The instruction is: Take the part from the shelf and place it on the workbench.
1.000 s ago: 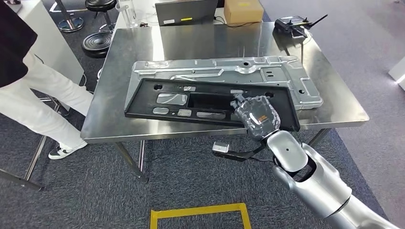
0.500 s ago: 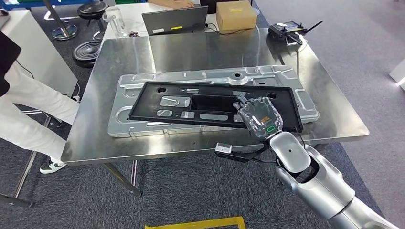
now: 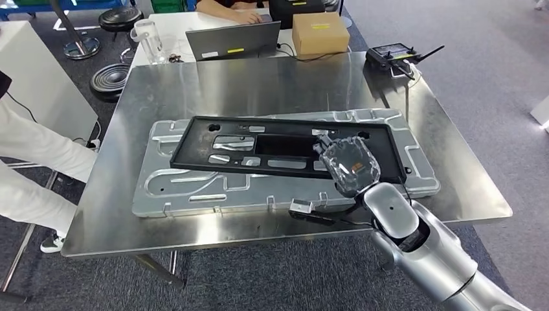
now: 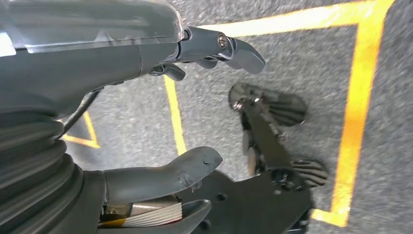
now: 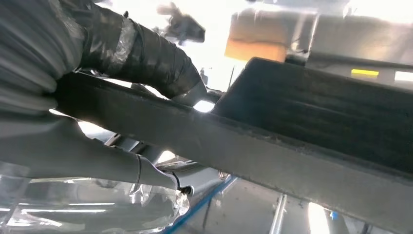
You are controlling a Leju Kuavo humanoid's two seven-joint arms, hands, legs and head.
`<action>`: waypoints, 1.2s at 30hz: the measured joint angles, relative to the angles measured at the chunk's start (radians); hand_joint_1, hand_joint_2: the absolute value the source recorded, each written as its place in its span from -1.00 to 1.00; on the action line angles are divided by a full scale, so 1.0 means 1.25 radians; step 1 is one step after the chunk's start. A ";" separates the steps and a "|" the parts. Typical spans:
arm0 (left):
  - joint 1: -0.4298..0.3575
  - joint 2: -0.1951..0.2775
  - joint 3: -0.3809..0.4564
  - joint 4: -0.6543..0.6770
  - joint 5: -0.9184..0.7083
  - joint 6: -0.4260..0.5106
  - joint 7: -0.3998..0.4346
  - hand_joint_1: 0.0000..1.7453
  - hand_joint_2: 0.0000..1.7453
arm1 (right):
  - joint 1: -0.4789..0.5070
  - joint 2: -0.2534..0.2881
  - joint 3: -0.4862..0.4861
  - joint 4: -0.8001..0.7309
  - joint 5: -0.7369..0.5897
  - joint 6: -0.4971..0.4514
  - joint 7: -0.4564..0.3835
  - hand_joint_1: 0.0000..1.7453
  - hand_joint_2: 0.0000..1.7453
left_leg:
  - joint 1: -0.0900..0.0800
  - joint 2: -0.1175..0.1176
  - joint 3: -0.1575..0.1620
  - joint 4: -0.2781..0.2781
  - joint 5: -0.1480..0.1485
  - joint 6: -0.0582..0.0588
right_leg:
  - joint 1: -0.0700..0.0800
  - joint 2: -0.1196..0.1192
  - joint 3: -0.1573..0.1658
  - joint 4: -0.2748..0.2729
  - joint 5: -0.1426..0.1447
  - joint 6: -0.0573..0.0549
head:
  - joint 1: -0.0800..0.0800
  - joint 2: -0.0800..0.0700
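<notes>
- We see the black part [image 3: 285,148], a long flat frame with cut-outs, held in the air above a large silver stamped panel [image 3: 194,188] on the steel counter.
- The panel sits toward the counter's near edge, its long side running parallel to that edge; the black part covers its far half and runs nearly its full length.
- Our right hand [image 3: 348,163], wrapped in clear film, holds the black part at its near rim toward the right end, the fingers curled over the rim.
- In the right wrist view we see the right hand [image 5: 87,97] with dark taped thumb on one side of the black part [image 5: 292,146] and the fingers on the other, so the rim is pinched between them.
- The silver right arm [image 3: 421,246] comes in over the counter's near right corner.
- In the left wrist view our left hand [image 4: 122,97] hangs over grey carpet [image 4: 302,63] marked with yellow tape lines [image 4: 358,97]; its fingers [image 4: 229,46] and thumb are spread apart and hold nothing.
- Along the counter's far edge stand a laptop [image 3: 233,40], a cardboard box [image 3: 320,31] and a clear jug [image 3: 147,35].
- A black remote controller [image 3: 392,53] with an antenna lies at the far right corner.
- A person's white trouser leg [image 3: 32,175] shows beside the counter's left edge.
</notes>
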 joint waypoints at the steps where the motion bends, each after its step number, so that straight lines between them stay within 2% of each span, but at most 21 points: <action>1: 0.001 0.001 -0.001 0.000 0.000 0.001 0.007 -1.00 1.00 | 0.010 0.002 0.000 0.008 -0.002 -0.008 -0.005 1.00 1.00 | 0.000 0.000 0.005 0.003 -0.004 -0.006 | 0.002 0.000 0.001 -0.004 0.002 -0.009 | 0.000 0.000; 3: 0.005 0.002 -0.004 0.001 0.000 0.000 0.012 -1.00 1.00 | 0.024 0.006 -0.001 0.022 -0.003 -0.017 -0.010 1.00 1.00 | 0.001 0.002 0.006 0.015 0.000 -0.016 | 0.002 0.002 0.014 -0.007 -0.005 -0.025 | 0.001 0.000; 4: 0.006 0.002 -0.005 0.001 0.000 0.000 0.013 -1.00 1.00 | 0.027 0.007 -0.001 0.027 -0.003 -0.019 -0.012 1.00 1.00 | 0.001 0.004 -0.005 0.043 0.006 -0.019 | 0.002 0.002 0.024 -0.012 -0.010 -0.032 | 0.000 0.000; 6: 0.007 0.003 -0.007 0.001 0.000 0.001 0.014 -1.00 1.00 | 0.029 0.010 -0.002 0.036 -0.003 -0.021 -0.013 1.00 1.00 | 0.003 0.008 -0.058 0.130 0.001 -0.024 | 0.002 0.003 0.044 -0.018 -0.021 -0.042 | 0.000 0.000; 8: 0.008 0.004 -0.008 0.001 0.001 0.000 0.013 -1.00 1.00 | 0.030 0.014 -0.002 0.042 -0.006 -0.022 -0.015 1.00 1.00 | 0.004 0.010 -0.126 0.209 -0.046 -0.029 | 0.004 0.003 0.064 -0.020 -0.037 -0.045 | 0.000 0.000; 10: 0.009 0.004 -0.008 0.001 0.006 -0.006 0.008 -1.00 1.00 | 0.033 0.018 -0.002 0.046 -0.009 -0.022 -0.018 1.00 1.00 | 0.003 0.010 -0.164 0.216 -0.088 -0.028 | 0.006 0.005 0.090 -0.020 -0.055 -0.046 | 0.000 0.000; 11: 0.010 0.004 -0.008 0.002 0.009 -0.010 0.006 -1.00 1.00 | 0.035 0.019 -0.002 0.048 -0.010 -0.021 -0.019 1.00 1.00 | 0.003 0.010 -0.169 0.188 -0.078 -0.024 | 0.008 0.006 0.104 -0.020 -0.066 -0.046 | 0.000 0.000; 12: 0.011 0.004 -0.008 0.002 0.011 -0.013 0.003 -1.00 1.00 | 0.037 0.020 -0.002 0.049 -0.011 -0.020 -0.020 1.00 1.00 | 0.002 0.011 -0.168 0.144 -0.039 -0.018 | 0.009 0.006 0.116 -0.020 -0.077 -0.045 | 0.000 0.000; 13: 0.013 0.005 -0.008 0.002 0.013 -0.015 0.002 -1.00 1.00 | 0.037 0.022 -0.002 0.051 -0.011 -0.020 -0.020 1.00 1.00 | -0.001 0.010 -0.167 0.097 0.019 -0.012 | 0.011 0.006 0.128 -0.019 -0.087 -0.043 | 0.000 0.000; 15: 0.015 0.007 -0.008 0.003 0.014 -0.017 0.001 -1.00 1.00 | 0.038 0.025 -0.002 0.054 -0.013 -0.020 -0.021 1.00 1.00 | -0.006 0.008 -0.165 0.040 0.107 -0.002 | 0.014 0.010 0.138 -0.016 -0.104 -0.036 | 0.000 0.000; 16: 0.016 0.009 -0.008 0.004 0.014 -0.018 0.000 -1.00 1.00 | 0.039 0.026 -0.002 0.055 -0.014 -0.019 -0.022 1.00 1.00 | -0.009 0.007 -0.166 0.034 0.123 0.000 | 0.014 0.012 0.140 -0.016 -0.110 -0.031 | 0.000 0.000; 19: 0.014 0.009 -0.008 0.004 0.014 -0.018 -0.002 -1.00 1.00 | 0.039 0.027 -0.003 0.057 -0.015 -0.019 -0.023 1.00 1.00 | -0.007 0.007 -0.154 0.023 0.125 0.007 | 0.013 0.012 0.144 -0.013 -0.126 -0.018 | 0.000 0.000; 21: 0.012 0.009 -0.008 0.004 0.014 -0.018 -0.003 -1.00 1.00 | 0.038 0.027 -0.005 0.058 -0.015 -0.019 -0.023 1.00 1.00 | -0.003 0.008 -0.143 0.013 0.121 0.015 | 0.012 0.009 0.112 0.050 -0.158 -0.013 | 0.000 0.000; 23: 0.011 0.009 -0.008 0.004 0.016 -0.019 -0.004 -1.00 1.00 | 0.039 0.028 -0.006 0.059 -0.016 -0.019 -0.023 0.00 0.00 | -0.004 0.008 -0.139 0.013 0.114 0.021 | 0.011 0.009 0.045 0.156 -0.194 -0.008 | 0.000 0.000; 24: 0.010 0.009 -0.007 0.004 0.016 -0.019 -0.004 -1.00 1.00 | 0.041 0.028 -0.006 0.061 -0.016 -0.019 -0.023 -0.50 -0.50 | -0.004 0.008 -0.136 0.015 0.110 0.022 | 0.010 0.009 0.016 0.193 -0.196 -0.006 | 0.000 0.000; 25: 0.010 0.009 -0.007 0.004 0.017 -0.020 -0.004 -1.00 1.00 | 0.042 0.028 -0.006 0.062 -0.017 -0.019 -0.024 -1.00 -1.00 | -0.004 0.007 -0.132 0.016 0.105 0.022 | 0.010 0.008 0.001 0.201 -0.182 -0.004 | 0.000 0.000; 26: 0.010 0.009 -0.007 0.004 0.018 -0.021 -0.002 -1.00 1.00 | 0.043 0.028 -0.006 0.063 -0.019 -0.018 -0.025 -1.00 -1.00 | -0.004 0.006 -0.127 0.018 0.100 0.021 | 0.009 0.008 0.000 0.180 -0.152 -0.004 | 0.000 0.000; 28: 0.011 0.008 -0.006 0.004 0.017 -0.023 0.006 -1.00 0.00 | 0.043 0.028 -0.006 0.065 -0.022 -0.017 -0.028 -1.00 -1.00 | -0.004 0.004 -0.117 0.024 0.089 0.016 | 0.009 0.008 0.030 0.084 -0.080 -0.008 | 0.001 0.000; 30: 0.011 0.008 -0.006 0.004 0.018 -0.025 0.010 -1.00 -1.00 | 0.041 0.029 -0.006 0.066 -0.026 -0.015 -0.031 -1.00 -1.00 | -0.007 0.002 -0.117 0.030 0.082 0.010 | 0.012 0.008 0.054 0.010 -0.050 -0.015 | 0.000 0.000; 34: 0.011 0.008 -0.004 0.006 0.020 -0.023 0.019 -1.00 -1.00 | 0.039 0.036 -0.006 0.068 -0.033 -0.015 -0.034 -1.00 -1.00 | -0.010 0.000 -0.118 0.028 0.080 0.015 | 0.013 0.011 0.059 -0.007 -0.052 -0.018 | 0.000 0.000; 36: 0.011 0.008 -0.004 0.006 0.020 -0.022 0.024 -1.00 -1.00 | 0.037 0.038 -0.006 0.069 -0.036 -0.015 -0.036 -1.00 -1.00 | -0.010 0.001 -0.116 0.026 0.081 0.013 | 0.014 0.011 0.059 -0.007 -0.052 -0.020 | 0.000 0.000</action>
